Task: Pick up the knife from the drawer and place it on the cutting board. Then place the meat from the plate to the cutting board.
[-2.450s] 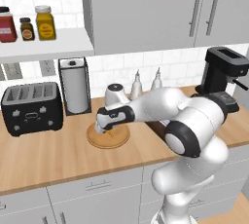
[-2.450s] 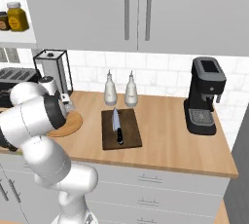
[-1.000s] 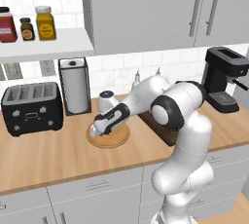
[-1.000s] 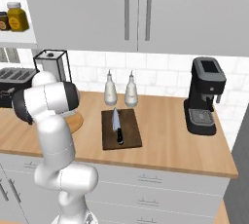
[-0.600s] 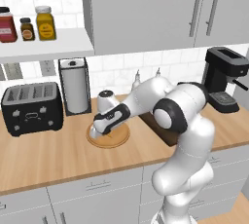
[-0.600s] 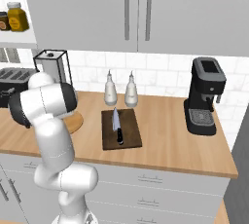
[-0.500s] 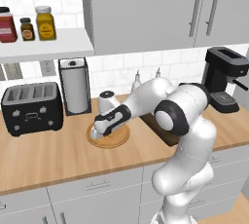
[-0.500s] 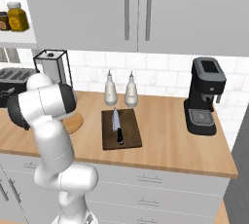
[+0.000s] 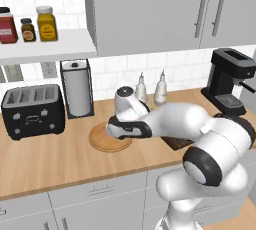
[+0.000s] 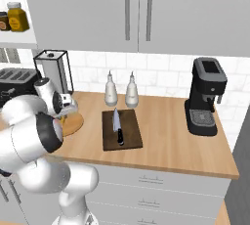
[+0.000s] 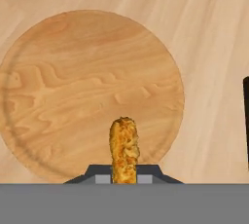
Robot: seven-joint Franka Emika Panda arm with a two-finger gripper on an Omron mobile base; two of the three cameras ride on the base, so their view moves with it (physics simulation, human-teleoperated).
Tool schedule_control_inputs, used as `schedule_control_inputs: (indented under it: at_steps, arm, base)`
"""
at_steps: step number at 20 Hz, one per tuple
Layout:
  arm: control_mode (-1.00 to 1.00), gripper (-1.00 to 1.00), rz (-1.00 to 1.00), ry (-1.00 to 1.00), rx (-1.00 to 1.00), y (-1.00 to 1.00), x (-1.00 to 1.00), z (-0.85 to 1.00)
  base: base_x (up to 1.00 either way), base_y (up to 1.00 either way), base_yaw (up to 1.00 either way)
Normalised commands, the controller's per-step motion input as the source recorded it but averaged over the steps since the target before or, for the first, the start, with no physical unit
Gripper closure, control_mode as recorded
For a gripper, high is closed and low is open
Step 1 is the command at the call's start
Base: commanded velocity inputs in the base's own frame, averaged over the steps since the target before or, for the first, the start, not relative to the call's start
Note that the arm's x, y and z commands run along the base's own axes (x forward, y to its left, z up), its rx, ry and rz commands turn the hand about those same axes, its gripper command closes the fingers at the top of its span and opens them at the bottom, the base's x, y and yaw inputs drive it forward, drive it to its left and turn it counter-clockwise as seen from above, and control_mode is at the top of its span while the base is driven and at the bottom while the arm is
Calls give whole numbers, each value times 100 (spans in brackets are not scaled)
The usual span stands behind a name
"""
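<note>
bench (image 10: 166, 136) carries everything. Cutting board (image 10: 132, 136) sits mid-bench, right of the plate (image 9: 102, 144), near but apart. Knife (image 10: 117, 126) already lies on the board, blade toward the far wall, handle toward the near edge, so knife half looks done.

Arm is bent over the plate; tool (image 11: 124, 177) is narrow, pinched on the meat (image 11: 123, 150), which sticks out fwd from btwn the tips over the plate's wood. Can't tell if it's lifted clear of the plate surface.

Step in hand, my read: carry meat plate → board. To do it well:
- go straight up first so the sliver clears the raised rim
- keep the squeeze constant; piece is tiny, little contact area, could slip out
- traverse right, low and slow
- drop on bare board wood beside the knife, not on the blade
- open only once low over the board
</note>
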Motion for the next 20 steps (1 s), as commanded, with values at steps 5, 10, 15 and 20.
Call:
schedule_control_inputs:
  at_steps: [5, 10, 15, 20]
  arm:
    - [-100, 100, -20, -7, -3, -100, -17, 72]
    - [-100, 100, -19, 5, -1, -100, 0, 10]
    - [-100, 100, -16, 23, 0, -100, 29, 0]
    - [-100, 100, -13, 29, 0, -96, 58, 0]
  base:
    - [0, 0, 0]
    - [0, 0, 0]
    - [0, 0, 0]
    - [0, 0, 0]
